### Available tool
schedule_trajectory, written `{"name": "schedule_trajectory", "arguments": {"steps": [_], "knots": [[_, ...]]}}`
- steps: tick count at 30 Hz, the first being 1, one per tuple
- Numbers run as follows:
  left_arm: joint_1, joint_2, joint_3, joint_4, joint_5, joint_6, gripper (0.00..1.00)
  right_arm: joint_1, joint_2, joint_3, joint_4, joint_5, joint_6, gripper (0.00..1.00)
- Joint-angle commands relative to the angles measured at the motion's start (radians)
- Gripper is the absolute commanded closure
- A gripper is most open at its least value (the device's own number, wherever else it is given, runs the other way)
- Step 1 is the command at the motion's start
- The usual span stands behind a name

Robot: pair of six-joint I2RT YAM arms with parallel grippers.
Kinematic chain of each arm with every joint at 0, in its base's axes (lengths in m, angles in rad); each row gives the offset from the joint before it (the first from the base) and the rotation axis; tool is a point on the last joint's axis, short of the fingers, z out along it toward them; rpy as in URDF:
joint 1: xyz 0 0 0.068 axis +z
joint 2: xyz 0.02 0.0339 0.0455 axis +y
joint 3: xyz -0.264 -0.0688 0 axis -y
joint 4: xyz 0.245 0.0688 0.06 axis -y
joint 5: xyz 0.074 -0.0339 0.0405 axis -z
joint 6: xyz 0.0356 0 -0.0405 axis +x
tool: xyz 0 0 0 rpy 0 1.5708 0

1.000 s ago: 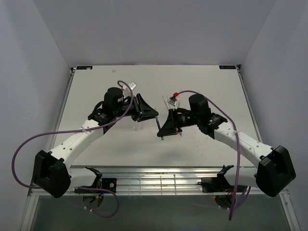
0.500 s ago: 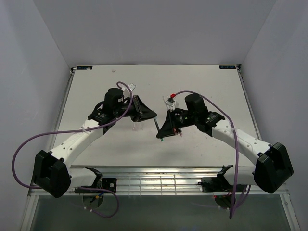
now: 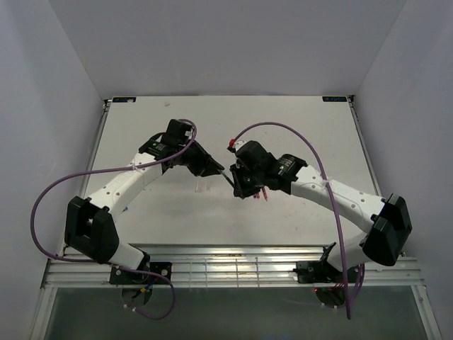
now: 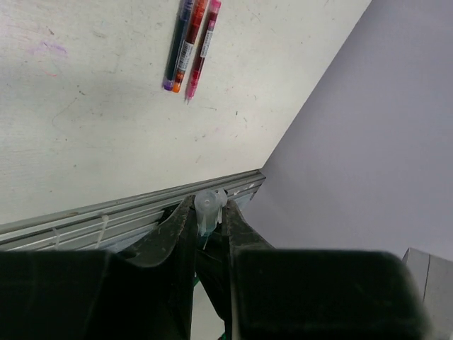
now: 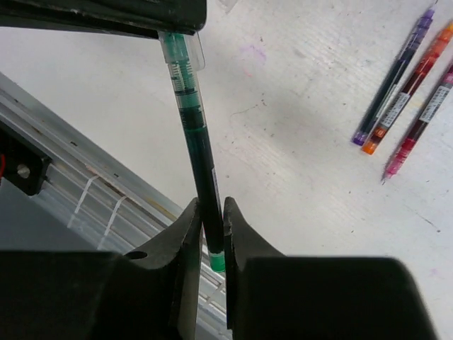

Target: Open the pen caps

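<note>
So the white desk [image 3: 297, 127] is taking up most of what I'm looking at, and both arms are reaching in over the middle of it and meeting nose to nose above the surface. The left hand [image 4: 210, 212] is coming in from one side and the right hand [image 5: 210, 207] from the other, and they're sharing one green pen [image 5: 198, 142] held up off the desk between them. The right hand is squeezing the barrel near its lower end, fingers pressed tight on it. The left hand is pinching the clear cap [image 4: 210, 205] at the other end, jaws nipped in on it.

Three other pens [image 5: 407, 91] are lying side by side on the desk, well off to one side, with nobody touching them. I'm able to tell from here that the pink and purple ones aren't wearing caps, but I'm not able to tell whether the orange one is wearing a cap or not.

As for progress, I'm guessing this one is right at the pulling-apart stage: the cap is looking like it's seated on the green pen, both ends gripped, nothing separated yet.
</note>
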Motion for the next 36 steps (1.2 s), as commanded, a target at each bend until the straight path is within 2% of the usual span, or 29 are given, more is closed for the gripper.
{"name": "schedule_trajectory", "arguments": {"steps": [1,3,6,8,11,13,16,19,23,29,36], "knots": [[0.059,-0.030,0.090,-0.097,-0.058,-0.040,1.00,-0.026,-0.019,-0.085,-0.204,0.223,-0.018,0.92],[0.074,-0.032,0.079,-0.082,-0.046,-0.022,1.00,-0.027,-0.038,-0.114,-0.143,0.161,-0.036,0.92],[0.105,-0.021,0.073,-0.062,-0.012,0.030,1.00,-0.030,-0.073,-0.178,-0.011,-0.092,-0.090,0.92],[0.128,-0.021,0.073,-0.028,0.006,0.115,1.00,-0.030,-0.085,-0.210,0.038,-0.273,-0.114,0.92],[0.145,-0.035,0.085,-0.030,-0.021,0.230,1.00,-0.032,-0.087,-0.211,0.065,-0.454,-0.174,0.92],[0.148,-0.040,0.108,-0.060,-0.071,0.330,1.00,-0.038,-0.105,-0.209,0.068,-0.522,-0.192,0.92],[0.150,-0.050,0.101,-0.096,-0.145,0.403,1.00,-0.067,-0.127,-0.214,0.059,-0.492,-0.180,0.92],[0.150,-0.052,0.076,-0.103,-0.136,0.494,1.00,-0.156,-0.140,-0.246,0.059,-0.475,-0.166,0.92],[0.150,-0.015,0.001,-0.113,-0.113,0.566,1.00,-0.320,-0.144,-0.273,0.056,-0.404,-0.124,0.92],[0.148,0.028,-0.074,-0.105,-0.145,0.626,1.00,-0.524,-0.082,-0.281,0.040,-0.461,-0.137,0.92],[0.148,0.104,-0.074,-0.108,-0.270,0.724,1.00,-0.578,0.066,-0.192,-0.033,-0.306,-0.234,0.92]]}}
